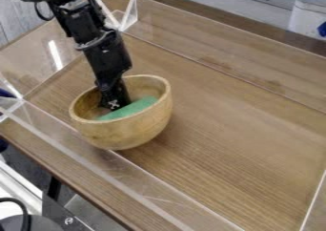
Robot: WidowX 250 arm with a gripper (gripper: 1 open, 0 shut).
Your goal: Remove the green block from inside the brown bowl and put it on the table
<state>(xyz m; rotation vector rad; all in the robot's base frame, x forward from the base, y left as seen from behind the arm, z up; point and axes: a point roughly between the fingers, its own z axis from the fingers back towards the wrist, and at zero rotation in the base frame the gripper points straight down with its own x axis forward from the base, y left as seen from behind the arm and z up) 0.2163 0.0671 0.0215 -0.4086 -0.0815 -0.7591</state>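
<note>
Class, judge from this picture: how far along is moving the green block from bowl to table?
Done: the gripper is down inside the bowl, fingers shut at the block. In hand: the grasp, though a firm hold cannot be confirmed. Left: lifting the block out and setting it on the table; it lies in the bowl now.
</note>
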